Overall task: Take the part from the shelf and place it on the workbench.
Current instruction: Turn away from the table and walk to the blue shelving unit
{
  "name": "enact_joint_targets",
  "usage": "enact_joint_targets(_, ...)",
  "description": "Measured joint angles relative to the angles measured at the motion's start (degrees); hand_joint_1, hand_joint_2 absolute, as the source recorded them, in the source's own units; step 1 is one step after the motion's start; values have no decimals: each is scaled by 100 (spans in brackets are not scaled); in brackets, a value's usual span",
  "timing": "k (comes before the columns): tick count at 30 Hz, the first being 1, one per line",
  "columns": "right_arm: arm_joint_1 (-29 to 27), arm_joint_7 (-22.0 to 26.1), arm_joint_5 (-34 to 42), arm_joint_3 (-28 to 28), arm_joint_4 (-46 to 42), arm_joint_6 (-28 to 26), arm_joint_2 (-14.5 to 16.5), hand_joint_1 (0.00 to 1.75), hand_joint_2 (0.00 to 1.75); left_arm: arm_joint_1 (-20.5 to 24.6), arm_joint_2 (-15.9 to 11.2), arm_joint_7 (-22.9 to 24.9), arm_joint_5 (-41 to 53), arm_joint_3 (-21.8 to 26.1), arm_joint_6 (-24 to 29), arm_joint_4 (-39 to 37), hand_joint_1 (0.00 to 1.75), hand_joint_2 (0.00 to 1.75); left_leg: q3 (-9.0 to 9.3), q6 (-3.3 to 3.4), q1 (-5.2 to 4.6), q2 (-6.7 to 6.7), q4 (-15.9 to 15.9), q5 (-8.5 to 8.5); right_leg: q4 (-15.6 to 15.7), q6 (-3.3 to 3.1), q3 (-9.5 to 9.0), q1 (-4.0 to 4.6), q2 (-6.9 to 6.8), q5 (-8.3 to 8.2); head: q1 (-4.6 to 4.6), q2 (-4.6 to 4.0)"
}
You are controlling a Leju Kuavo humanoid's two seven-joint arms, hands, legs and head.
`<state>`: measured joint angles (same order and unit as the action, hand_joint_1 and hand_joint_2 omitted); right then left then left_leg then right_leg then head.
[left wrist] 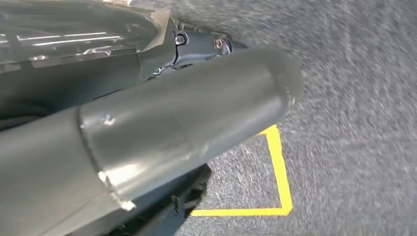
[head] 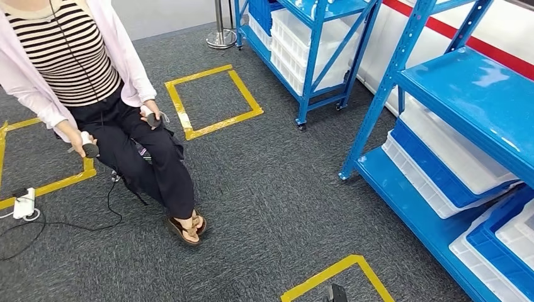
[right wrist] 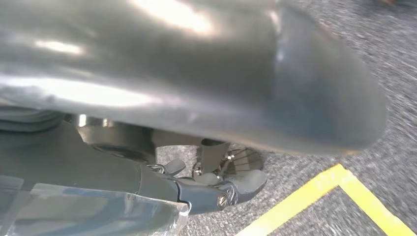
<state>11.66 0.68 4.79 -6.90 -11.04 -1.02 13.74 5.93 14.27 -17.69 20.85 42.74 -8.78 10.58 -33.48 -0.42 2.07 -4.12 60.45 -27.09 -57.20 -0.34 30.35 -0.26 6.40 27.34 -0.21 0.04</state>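
Note:
A blue metal shelf point(head: 469, 94) stands at my right, with white and blue plastic bins point(head: 441, 163) on its lower level. I cannot tell any single part among the bins. My left hand point(left wrist: 187, 113) hangs over the grey carpet, thick grey thumb stretched out and dark fingers point(left wrist: 196, 46) lying straight beside it, holding nothing. My right hand point(right wrist: 206, 98) hangs the same way, its dark fingers point(right wrist: 216, 189) extended with nothing in them.
A second blue shelf point(head: 315, 44) with white bins stands further back. A person point(head: 94, 82) sits at the left holding two controllers. Yellow tape squares point(head: 211, 100) mark the carpet. A white plug box point(head: 24, 204) with cables lies at far left.

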Motion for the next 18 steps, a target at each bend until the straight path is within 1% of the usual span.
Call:
enact_joint_targets(1, 45, -15, 2, -2, 7, -66, 26, 0, 0, 0, 13, -20, 4, -3, -3, 1, 0, 0, 31, 11, -6, -50, -121, 23, -13, 36, 57, 12, 65, 2, 3, 0)
enact_joint_targets(2, 75, -17, 13, -3, 11, -124, 46, 0, 0, -2, 26, -34, 9, -7, -2, 1, 0, 0, 43, 38, -23, -1, -162, 18, -19, 74, 107, 12, 130, 3, 8, 0)
enact_joint_targets(3, 81, -13, 33, -10, 17, -170, 56, 0, 0, -5, 34, -35, 10, -9, 1, 1, 0, 0, 45, 75, -34, 71, -174, 30, -28, 105, 139, 0, 148, 5, 14, 0)
enact_joint_targets(4, 68, -5, 58, -21, 25, -193, 60, 0, 0, -10, 39, -18, 3, -10, 3, 2, 0, 0, 54, 118, -41, 136, -191, 40, -98, 128, 190, -6, 53, 42, 14, 0)
enact_joint_targets(5, 41, 10, 87, -34, 34, -189, 59, 0, 0, -23, 34, 15, -7, -8, 5, 1, 0, 0, 64, 161, -39, 206, -212, 49, -268, 135, 274, -8, -99, 129, 28, 0)
enact_joint_targets(6, -4, 34, 117, -48, 46, -162, 55, 0, 0, -51, 17, 64, -10, -5, 7, 2, 0, 0, 71, 194, -38, 283, -227, 51, -571, 131, 425, -7, -285, 270, 44, 0)
enact_joint_targets(7, -58, 81, 145, -65, 59, -131, 49, 0, 0, -92, -9, 113, -9, -2, -2, 2, 0, 0, 75, 217, -49, 365, -230, 43, -969, 126, 641, -7, -450, 440, 56, 0)
enact_joint_targets(8, -111, 150, 163, -84, 70, -106, 39, 0, 0, -136, -42, 129, -10, 0, -37, 2, 0, 0, 75, 232, -58, 458, -229, 33, -1348, 131, 849, -14, -520, 579, 68, 0)
enact_joint_targets(9, -157, 235, 169, -103, 78, -94, 25, 0, 0, -172, -71, 118, -14, 1, -94, 2, 0, 0, 75, 237, -66, 548, -229, 26, -1605, 152, 994, -26, -552, 652, 69, 0)
enact_joint_targets(10, -184, 312, 161, -120, 83, -91, 7, 0, 0, -185, -90, 91, -23, 2, -159, 2, 0, 0, 75, 238, -71, 624, -228, 20, -1662, 188, 1037, -37, -572, 637, 70, 0)
enact_joint_targets(11, -189, 366, 143, -129, 85, -91, -12, 0, 0, -171, -96, 64, -30, 3, -211, 2, 0, 0, 77, 233, -72, 690, -227, 14, -1483, 234, 957, -49, -603, 534, 70, 0)
enact_joint_targets(12, -178, 391, 129, -131, 87, -91, -31, 0, 0, -136, -92, 61, -31, 2, -232, 2, 0, 0, 83, 225, -70, 748, -227, 8, -1137, 279, 787, -58, -668, 387, 72, 0)
enact_joint_targets(13, -151, 391, 120, -133, 89, -91, -43, 0, 0, -92, -83, 70, -31, 2, -228, 2, 0, 0, 98, 209, -77, 802, -226, -1, -726, 303, 584, -63, -824, 235, 75, 0)
enact_joint_targets(14, -112, 379, 114, -134, 90, -90, -52, 0, 0, -51, -74, 82, -31, 1, -216, 3, 0, 0, 120, 178, -91, 859, -224, -22, -381, 312, 410, -52, -1001, 104, 75, 0)
enact_joint_targets(15, -68, 366, 113, -135, 90, -89, -57, 0, 0, -19, -71, 92, -31, 1, -206, 3, 0, 0, 149, 141, -106, 916, -225, -45, -162, 289, 299, -36, -1127, 21, 72, 0)
enact_joint_targets(16, -30, 356, 112, -137, 90, -86, -62, 0, 0, 4, -71, 94, -31, 0, -200, 4, 0, 0, 190, 102, -119, 983, -232, -70, -68, 251, 258, -13, -1197, -20, 71, 0)
enact_joint_targets(17, -5, 348, 112, -137, 90, -84, -70, 0, 0, 22, -69, 96, -30, -1, -199, 4, 0, 0, 233, 62, -121, 1056, -246, -92, -67, 215, 264, 12, -1151, -36, 67, 0)
enact_joint_targets(18, 9, 344, 116, -138, 90, -83, -80, 0, 0, 41, -66, 97, -21, -1, -196, 4, 0, 0, 271, 27, -111, 1130, -260, -108, -57, 168, 242, 3, -1057, -51, 63, 0)
